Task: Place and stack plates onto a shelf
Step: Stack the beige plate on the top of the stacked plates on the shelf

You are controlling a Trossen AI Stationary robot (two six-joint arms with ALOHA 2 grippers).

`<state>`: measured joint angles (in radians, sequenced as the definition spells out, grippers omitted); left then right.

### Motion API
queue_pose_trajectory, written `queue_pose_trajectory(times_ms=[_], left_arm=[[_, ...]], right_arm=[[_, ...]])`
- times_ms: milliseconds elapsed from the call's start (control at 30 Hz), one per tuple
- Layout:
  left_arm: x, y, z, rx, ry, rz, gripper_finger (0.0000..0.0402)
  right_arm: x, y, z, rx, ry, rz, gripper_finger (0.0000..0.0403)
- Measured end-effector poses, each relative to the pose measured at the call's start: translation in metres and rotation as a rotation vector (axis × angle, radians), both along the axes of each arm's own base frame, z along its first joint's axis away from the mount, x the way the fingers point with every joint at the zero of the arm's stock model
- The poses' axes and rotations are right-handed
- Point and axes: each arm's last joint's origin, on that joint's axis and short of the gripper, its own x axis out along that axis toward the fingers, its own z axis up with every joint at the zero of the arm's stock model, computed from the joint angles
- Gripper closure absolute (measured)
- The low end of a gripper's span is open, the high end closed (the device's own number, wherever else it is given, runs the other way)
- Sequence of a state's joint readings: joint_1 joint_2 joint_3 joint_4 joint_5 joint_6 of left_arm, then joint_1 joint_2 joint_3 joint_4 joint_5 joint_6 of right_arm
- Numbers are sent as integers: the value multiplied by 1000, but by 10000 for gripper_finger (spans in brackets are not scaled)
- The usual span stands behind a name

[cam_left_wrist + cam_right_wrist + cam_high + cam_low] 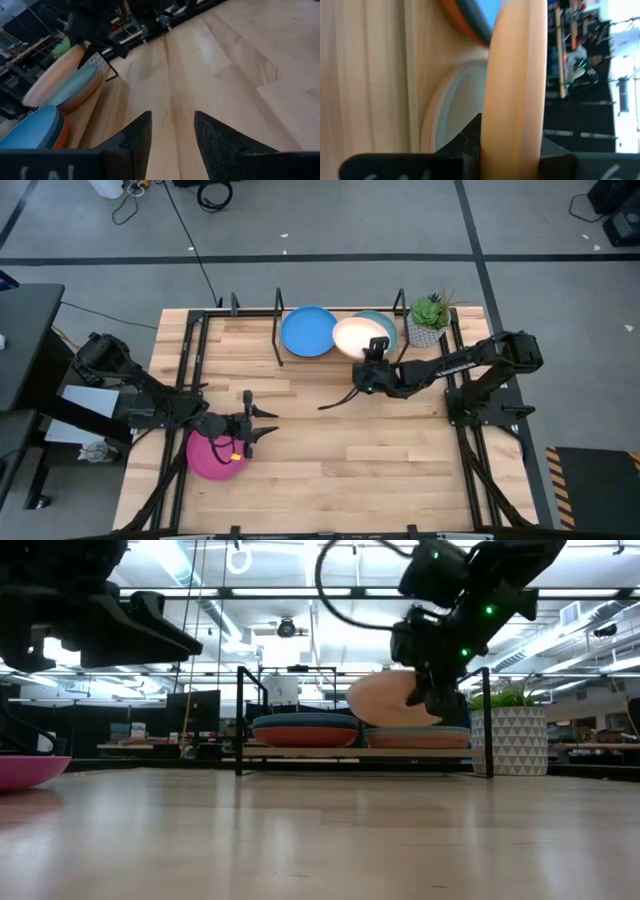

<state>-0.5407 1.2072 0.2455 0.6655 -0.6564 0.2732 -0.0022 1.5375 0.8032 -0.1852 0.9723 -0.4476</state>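
The shelf (pixel 278 340) stands at the table's far edge with two stacks on its board. The left stack has a blue plate (pixel 308 332) on top, the right stack a light teal plate (pixel 384 323). My right gripper (pixel 373 352) is shut on a cream plate (pixel 354 337) and keeps it tilted over the right stack (pixel 420 737). My left gripper (pixel 258 425) hangs open above bare wood, just right of the magenta plate (pixel 213 458), which lies flat near the table's left edge. The left wrist view shows the open fingers (pixel 172 135) with nothing between them. My right gripper pinches the cream plate's rim (pixel 512 120) between its two fingers (pixel 470 142), on the side facing the table's near edge. The fingers come from the near right, slanting down. The plate is lifted clear and tilted (pixel 392 698), its far part over the light teal plate (pixel 455 105).
A small green plant in a patterned white pot (pixel 428 322) stands right of the shelf, close to my right arm. The shelf's black rods (pixel 238 720) rise at both ends. Bare wood (pixel 340 450) lies open across the table's middle and near side.
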Motion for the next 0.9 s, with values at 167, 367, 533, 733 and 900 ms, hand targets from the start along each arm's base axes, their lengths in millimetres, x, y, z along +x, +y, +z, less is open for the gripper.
queue_pose_trajectory(times_ms=[167, 367, 533, 733, 900], left_arm=[[-4, 3, -5, -7, -13, 2, 246], [-4, 3, -3, -20, -26, 3, 246], [-3, 2, -2, -43, -41, 6, 246], [-3, 2, -1, -53, -49, 7, 246], [-3, 2, -1, -55, -51, 8, 246]], right_arm=[[-6, -10, -4, 29, 16, -69, 336], [-8, -17, -5, 80, 14, -75, 335], [-11, -23, -8, 136, 12, -99, 313], [-5, -19, 3, 155, -24, -105, 256], [6, -14, 30, 241, -67, -128, 222]])
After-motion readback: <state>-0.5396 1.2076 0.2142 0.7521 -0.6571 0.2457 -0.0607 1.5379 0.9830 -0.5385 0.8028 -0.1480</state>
